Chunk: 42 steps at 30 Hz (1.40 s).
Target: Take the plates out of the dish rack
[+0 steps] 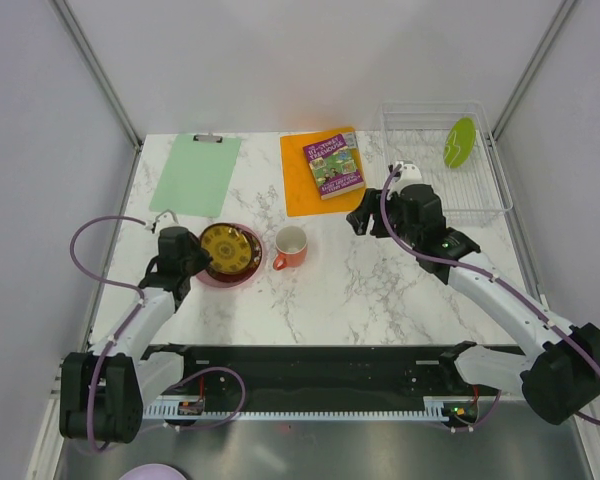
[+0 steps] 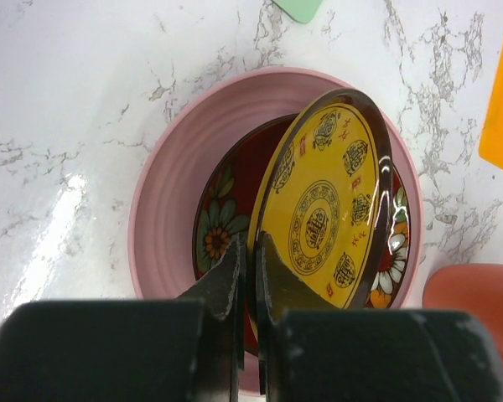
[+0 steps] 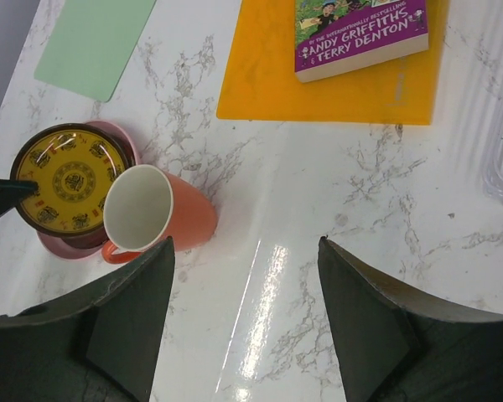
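My left pincer [image 2: 247, 280] grips the near rim of the tilted brown-and-yellow plate [image 2: 323, 201] over the pink plate [image 2: 172, 193], worktop left. The lime green plate [image 1: 460, 142] stands on edge in the dish rack [image 1: 485, 195], far and right of my open right pincer [image 3: 243, 251], the nearer one.

1. Classed as a robotics lab test cell, not a home kitchen.
2. Noted left arm [image 1: 145, 320] and right arm [image 1: 500, 295] bolted to a black mounting rail [image 1: 310, 385] at the near edge of a marble-patterned table [image 1: 380, 290].
3. Observed exposed purple cable [image 1: 90, 235] looping beside the left arm.
4. Found plain pale wall panels [image 1: 310, 60] and bare metal frame posts [image 1: 100, 70] boxing the table in.
5. Logged an unrelated mix of items: green clipboard [image 1: 195, 175], book [image 1: 333, 164] on orange mat [image 1: 305, 195], mug [image 1: 291, 246], brown-and-yellow plate [image 1: 228, 247], dish rack [image 1: 480, 195].
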Each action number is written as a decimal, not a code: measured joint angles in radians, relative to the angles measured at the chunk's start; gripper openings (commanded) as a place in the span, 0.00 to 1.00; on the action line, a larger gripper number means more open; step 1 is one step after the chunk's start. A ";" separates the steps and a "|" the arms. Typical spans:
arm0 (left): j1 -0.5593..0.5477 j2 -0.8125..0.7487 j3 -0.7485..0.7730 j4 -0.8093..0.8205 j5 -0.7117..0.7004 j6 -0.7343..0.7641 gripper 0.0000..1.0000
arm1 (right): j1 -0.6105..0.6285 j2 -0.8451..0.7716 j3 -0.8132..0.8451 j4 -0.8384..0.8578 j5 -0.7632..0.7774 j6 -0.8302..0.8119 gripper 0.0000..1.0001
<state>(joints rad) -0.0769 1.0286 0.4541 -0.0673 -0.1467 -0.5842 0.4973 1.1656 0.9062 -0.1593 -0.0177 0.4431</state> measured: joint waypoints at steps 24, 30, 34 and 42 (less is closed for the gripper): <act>0.003 -0.062 0.021 -0.103 0.081 0.003 0.87 | -0.057 0.013 0.048 -0.113 0.311 -0.092 0.81; 0.003 -0.183 0.105 -0.048 0.262 0.033 0.88 | -0.195 0.180 0.256 -0.086 0.576 -0.206 0.80; 0.003 -0.158 0.148 0.029 0.409 0.043 0.88 | -0.315 0.351 0.382 -0.047 0.628 -0.233 0.79; 0.003 -0.043 0.153 0.126 0.552 0.054 0.87 | -0.490 0.702 0.626 -0.009 0.607 -0.246 0.75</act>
<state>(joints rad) -0.0742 0.9852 0.6067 0.0582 0.4057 -0.5301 0.0071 1.8671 1.5318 -0.1684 0.5896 0.1967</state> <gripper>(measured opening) 0.874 0.762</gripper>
